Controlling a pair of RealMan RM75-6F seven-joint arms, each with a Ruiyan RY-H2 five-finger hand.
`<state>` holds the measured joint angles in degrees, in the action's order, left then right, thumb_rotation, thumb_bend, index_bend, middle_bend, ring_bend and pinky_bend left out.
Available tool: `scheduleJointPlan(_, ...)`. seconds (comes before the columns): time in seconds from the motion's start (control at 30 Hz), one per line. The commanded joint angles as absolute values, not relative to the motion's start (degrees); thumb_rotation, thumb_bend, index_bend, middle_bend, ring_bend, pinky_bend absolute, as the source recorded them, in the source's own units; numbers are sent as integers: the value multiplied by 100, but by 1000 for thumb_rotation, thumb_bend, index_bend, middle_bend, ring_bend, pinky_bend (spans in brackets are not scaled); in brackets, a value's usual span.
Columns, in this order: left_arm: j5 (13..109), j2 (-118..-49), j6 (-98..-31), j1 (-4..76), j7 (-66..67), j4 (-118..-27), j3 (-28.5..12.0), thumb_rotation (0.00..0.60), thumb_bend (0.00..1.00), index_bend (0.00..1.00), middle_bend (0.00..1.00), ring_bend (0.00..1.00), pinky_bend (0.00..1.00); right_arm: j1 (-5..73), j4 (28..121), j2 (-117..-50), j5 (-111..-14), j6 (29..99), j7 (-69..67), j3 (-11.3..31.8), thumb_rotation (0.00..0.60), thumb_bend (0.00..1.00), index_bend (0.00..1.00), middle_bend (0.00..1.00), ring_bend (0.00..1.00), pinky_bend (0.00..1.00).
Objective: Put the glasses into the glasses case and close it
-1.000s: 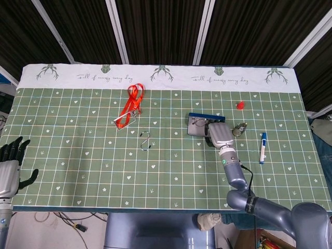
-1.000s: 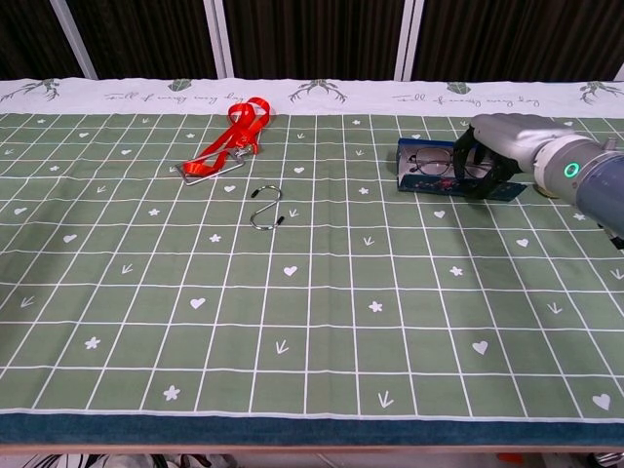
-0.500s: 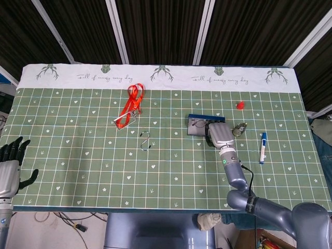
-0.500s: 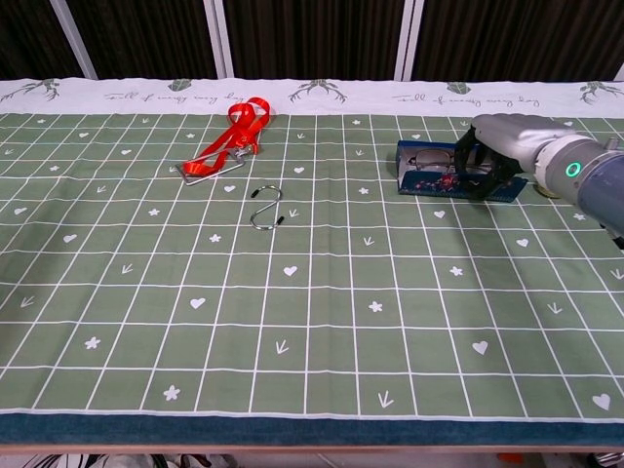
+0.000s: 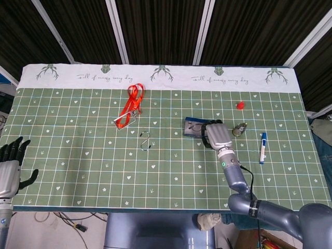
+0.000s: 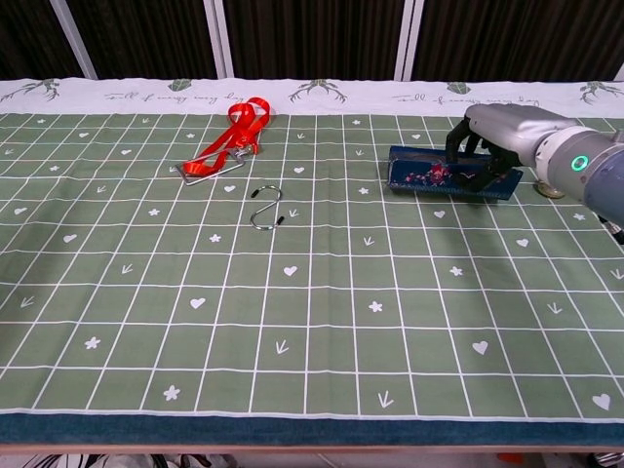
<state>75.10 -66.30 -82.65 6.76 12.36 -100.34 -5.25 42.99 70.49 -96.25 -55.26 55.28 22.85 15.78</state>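
We are gripping, between our right thumb and fingers, the glasses case [image 6: 429, 176], whose long axis is running three-to-nine.

table: green grid cloth [image 5: 78, 155], white border at the far edge
by right hand [image 6: 497, 136]: glasses case [image 6: 419, 175] in its fingers; blue pen [image 5: 263, 147] beyond
well left: orange lanyard [image 6: 229, 146], S-hook [image 6: 266, 209]

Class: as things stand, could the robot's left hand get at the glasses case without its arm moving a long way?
Probably not. The left hand sits open at the table's near left edge, while the glasses case lies far across on the right, in the right hand. Nothing blocks the path; distance is the obstacle.
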Motion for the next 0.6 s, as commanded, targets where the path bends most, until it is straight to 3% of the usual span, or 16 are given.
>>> scheduleJointPlan(0.03, 7521, -6633, -8273, 674, 1238, -10031, -522, 600, 310, 72, 0, 0, 0, 4275, 7299, -9484, -5560, 5602, 2394, 1558, 600, 548, 667, 278, 248, 221)
scheduleJointPlan(0.6, 7515, -6639, -8278, 673, 1228, -10026, -529, 600, 310, 72, 0, 0, 0, 4749, 7385, -9353, -4673, 5165, 3004, 1858, 600, 549, 684, 219, 209, 213)
